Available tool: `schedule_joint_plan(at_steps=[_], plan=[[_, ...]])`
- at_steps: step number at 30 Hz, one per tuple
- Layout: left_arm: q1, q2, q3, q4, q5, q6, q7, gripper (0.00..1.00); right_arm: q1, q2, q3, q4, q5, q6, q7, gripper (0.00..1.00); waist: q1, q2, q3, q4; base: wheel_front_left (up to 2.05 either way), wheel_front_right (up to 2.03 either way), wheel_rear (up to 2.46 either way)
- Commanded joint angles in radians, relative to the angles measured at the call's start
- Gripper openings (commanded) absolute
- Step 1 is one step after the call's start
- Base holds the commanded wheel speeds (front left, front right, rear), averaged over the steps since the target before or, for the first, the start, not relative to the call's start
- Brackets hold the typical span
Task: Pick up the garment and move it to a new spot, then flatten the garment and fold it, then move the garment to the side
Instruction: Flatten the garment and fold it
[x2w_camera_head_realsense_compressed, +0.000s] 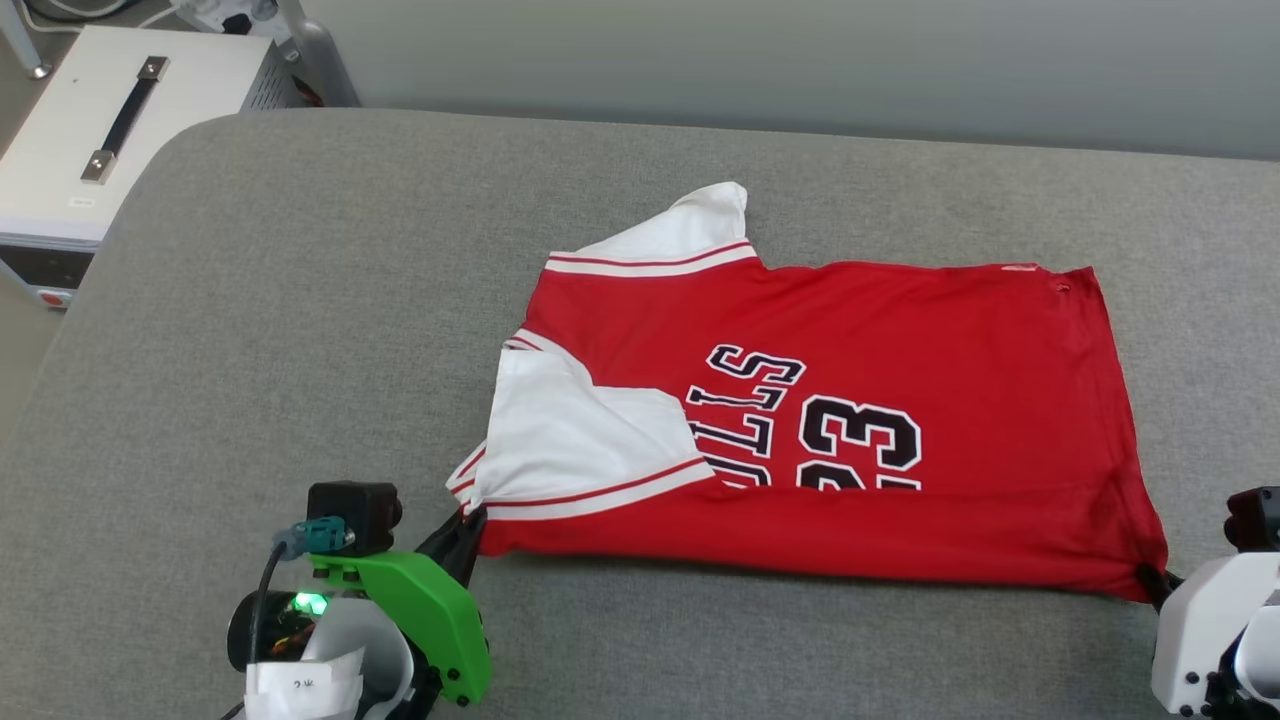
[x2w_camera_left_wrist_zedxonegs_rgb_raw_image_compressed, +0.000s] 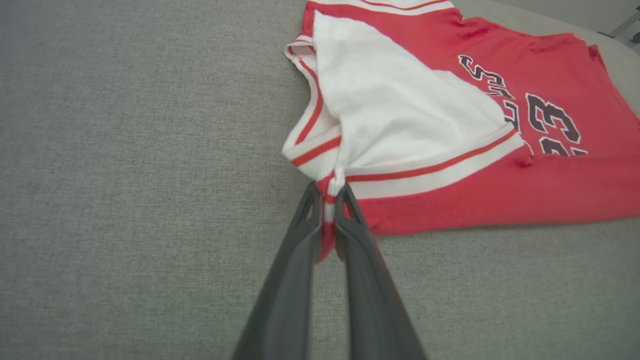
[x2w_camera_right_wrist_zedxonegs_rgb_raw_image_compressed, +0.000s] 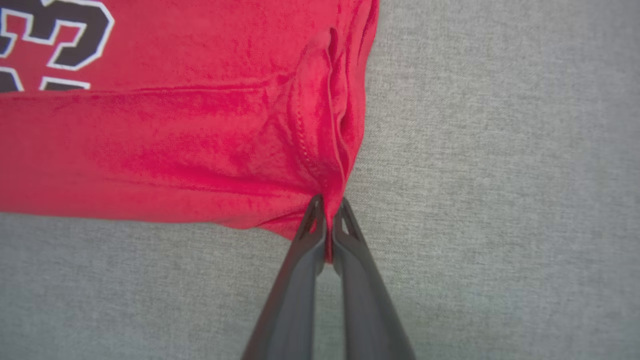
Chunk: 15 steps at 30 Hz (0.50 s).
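The garment (x2w_camera_head_realsense_compressed: 900, 330) is a red jersey with white sleeves, black lettering and the number 23, lying sideways on the grey table (x2w_camera_head_realsense_compressed: 300, 300), its near edge folded over the lettering. My left gripper (x2w_camera_head_realsense_compressed: 468, 530) is shut on the near left corner, at the striped sleeve trim. In the left wrist view the garment (x2w_camera_left_wrist_zedxonegs_rgb_raw_image_compressed: 500, 195) has that trim pinched between the dark fingers (x2w_camera_left_wrist_zedxonegs_rgb_raw_image_compressed: 295, 240) of the left gripper (x2w_camera_left_wrist_zedxonegs_rgb_raw_image_compressed: 327, 192). My right gripper (x2w_camera_head_realsense_compressed: 1155, 585) is shut on the near right hem corner. The right wrist view shows the gripper (x2w_camera_right_wrist_zedxonegs_rgb_raw_image_compressed: 327, 204) clamped on bunched red garment cloth (x2w_camera_right_wrist_zedxonegs_rgb_raw_image_compressed: 200, 150).
A white equipment box (x2w_camera_head_realsense_compressed: 110, 120) with a black handle stands off the table's far left corner. A grey wall (x2w_camera_head_realsense_compressed: 800, 60) runs behind the table. Bare grey cloth surface lies to the left of and in front of the garment.
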Motion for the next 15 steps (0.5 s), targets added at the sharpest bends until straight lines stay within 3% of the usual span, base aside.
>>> schedule_joint_plan(at_steps=[1,7,15], plan=[[0.006,0.002,0.01,-0.003,0.015,-0.004,-0.021,0.0,0.017,-0.01,-0.015,-0.016,0.0,-0.001,-0.01,0.0,0.0,0.0,-0.027,-0.003,0.0,0.0,0.0],[0.023,0.003,0.006,-0.01,0.021,-0.014,-0.056,0.0,0.081,0.001,-0.081,-0.105,-0.009,-0.001,-0.001,0.0,0.0,0.0,-0.066,-0.004,0.0,0.0,0.0],[0.098,-0.003,-0.058,0.0,-0.001,-0.03,-0.003,0.0,0.204,0.05,-0.153,-0.177,-0.028,-0.001,0.11,0.0,0.0,0.0,-0.104,0.0,0.0,0.0,0.0]])
